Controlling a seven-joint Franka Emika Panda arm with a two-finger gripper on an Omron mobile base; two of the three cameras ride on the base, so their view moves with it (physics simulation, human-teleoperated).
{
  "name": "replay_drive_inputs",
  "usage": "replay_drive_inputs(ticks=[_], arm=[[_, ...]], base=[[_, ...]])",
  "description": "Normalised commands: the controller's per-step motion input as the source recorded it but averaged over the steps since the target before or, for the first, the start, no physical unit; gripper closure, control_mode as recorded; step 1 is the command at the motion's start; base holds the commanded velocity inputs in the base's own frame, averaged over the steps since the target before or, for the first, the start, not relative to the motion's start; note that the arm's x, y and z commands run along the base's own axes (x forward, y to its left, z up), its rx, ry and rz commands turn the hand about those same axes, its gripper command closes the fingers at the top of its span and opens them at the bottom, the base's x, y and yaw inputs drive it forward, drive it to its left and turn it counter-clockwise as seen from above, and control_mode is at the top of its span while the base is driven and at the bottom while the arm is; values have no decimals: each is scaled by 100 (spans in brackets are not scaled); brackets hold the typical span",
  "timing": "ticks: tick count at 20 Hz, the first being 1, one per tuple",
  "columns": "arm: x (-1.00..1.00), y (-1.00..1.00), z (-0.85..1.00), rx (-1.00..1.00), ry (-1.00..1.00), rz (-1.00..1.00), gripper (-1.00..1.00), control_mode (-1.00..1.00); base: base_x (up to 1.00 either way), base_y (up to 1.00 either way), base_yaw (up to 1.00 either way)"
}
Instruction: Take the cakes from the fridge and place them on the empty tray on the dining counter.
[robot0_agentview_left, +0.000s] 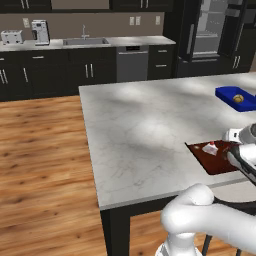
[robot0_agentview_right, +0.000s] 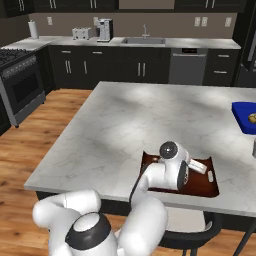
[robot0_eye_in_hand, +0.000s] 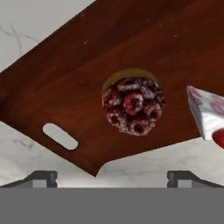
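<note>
A round cake (robot0_eye_in_hand: 133, 105) with a dark red berry top sits on the reddish-brown tray (robot0_eye_in_hand: 65, 78), right in front of my gripper (robot0_eye_in_hand: 112, 177). The gripper is open and holds nothing, its fingertips (robot0_eye_in_hand: 41, 177) spread wide on either side above the tray's edge. A second cake (robot0_eye_in_hand: 208, 113), a whitish slice with red spots, lies on the tray to the right. The tray (robot0_agentview_left: 215, 162) rests near the front edge of the dining counter (robot0_agentview_left: 140, 125), with a cake (robot0_agentview_left: 211, 147) on it. The fridge (robot0_agentview_left: 210, 30) stands at the back with a door open.
A blue tray (robot0_agentview_left: 236, 97) with orange-brown food lies farther back on the counter, also seen as the blue tray (robot0_agentview_right: 245, 117) at the right edge. A dark stool (robot0_agentview_right: 200, 235) sits below the counter's front edge. The wall counter with a sink (robot0_agentview_right: 142, 41) runs along the back.
</note>
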Motion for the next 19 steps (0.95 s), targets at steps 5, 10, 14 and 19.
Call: replay_drive_inputs(ticks=[5,10,14,19], arm=[[-100,-12,97,0,-29,0,-100,-100],[-100,-1,96,-2,-38,0,-100,-100],[-100,0,100,-6,-16,3,-100,-100],[-80,0,100,-12,9,6,-100,-100]], base=[[0,0,0],[0,0,0],[0,0,0],[0,0,0]])
